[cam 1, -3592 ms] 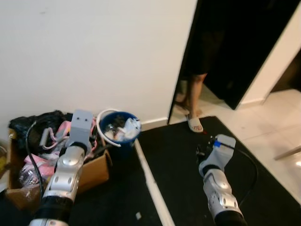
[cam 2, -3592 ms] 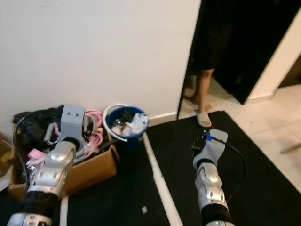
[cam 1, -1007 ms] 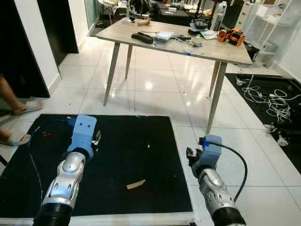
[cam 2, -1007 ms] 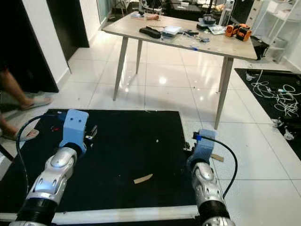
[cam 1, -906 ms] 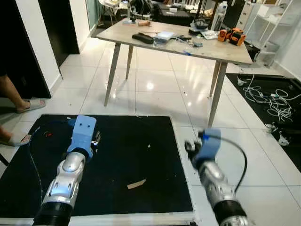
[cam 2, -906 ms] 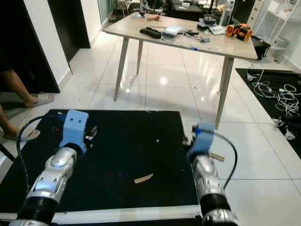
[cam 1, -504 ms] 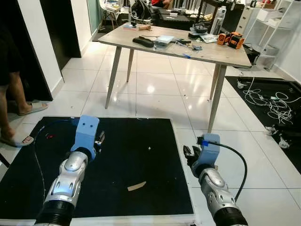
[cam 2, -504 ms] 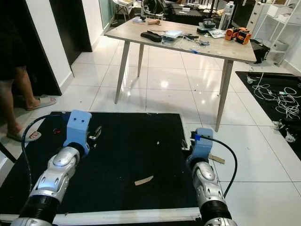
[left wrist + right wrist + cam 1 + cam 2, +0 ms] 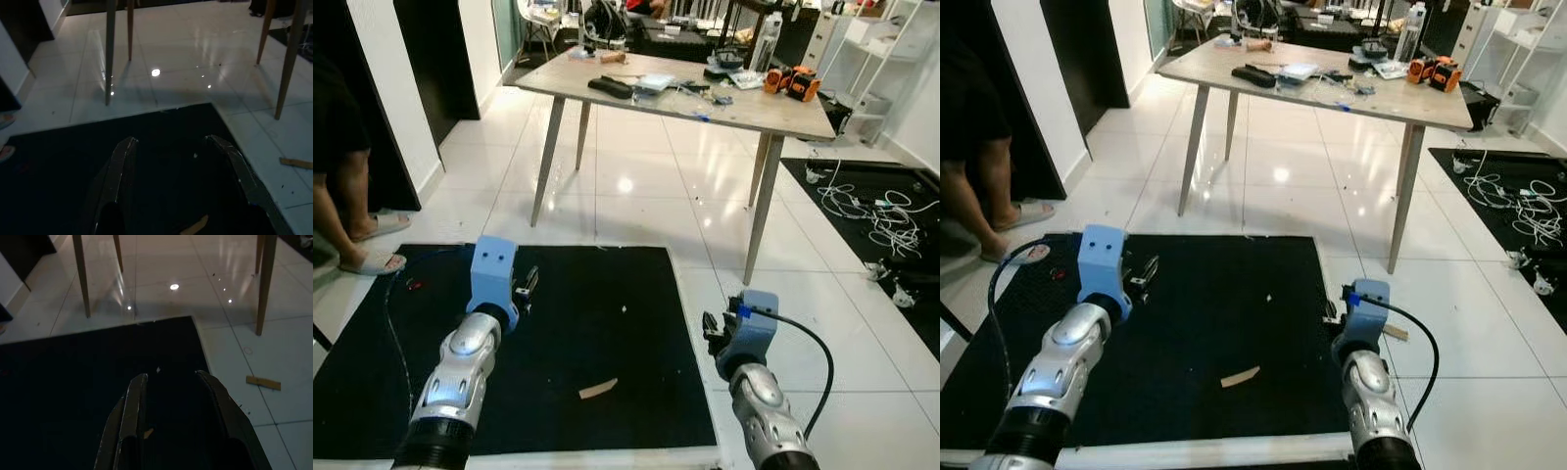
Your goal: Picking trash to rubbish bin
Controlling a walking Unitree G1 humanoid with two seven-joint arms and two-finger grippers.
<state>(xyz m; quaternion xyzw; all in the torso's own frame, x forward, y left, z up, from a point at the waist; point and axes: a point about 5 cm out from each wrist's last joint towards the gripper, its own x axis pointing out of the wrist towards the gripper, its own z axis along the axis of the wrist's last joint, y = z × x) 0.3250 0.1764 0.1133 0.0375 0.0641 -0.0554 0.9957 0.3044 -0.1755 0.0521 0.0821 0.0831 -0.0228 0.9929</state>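
The robot stands at the near edge of a black mat [image 9: 607, 323] on a shiny white tile floor [image 9: 636, 196]. A small tan scrap [image 9: 597, 390] lies flat on the mat, between the two arms and nearer than both grippers. A second tan scrap [image 9: 1394, 332] lies on the white tiles just past the mat's right edge, close to the right arm. The left gripper [image 9: 176, 147] hangs over the left part of the mat with its two black fingers spread apart and nothing in them. The right gripper [image 9: 171, 382] hangs over the mat's right side, and its fingers are spread apart and hold nothing too. Far ahead stands a wooden table [image 9: 783, 106] on thin legs, with tools and other small things on top. White cables [image 9: 871, 211] lie in a tangle on the floor at the far right. A person [image 9: 342, 176] in sandals stands at the far left beside a dark doorway [image 9: 440, 49].
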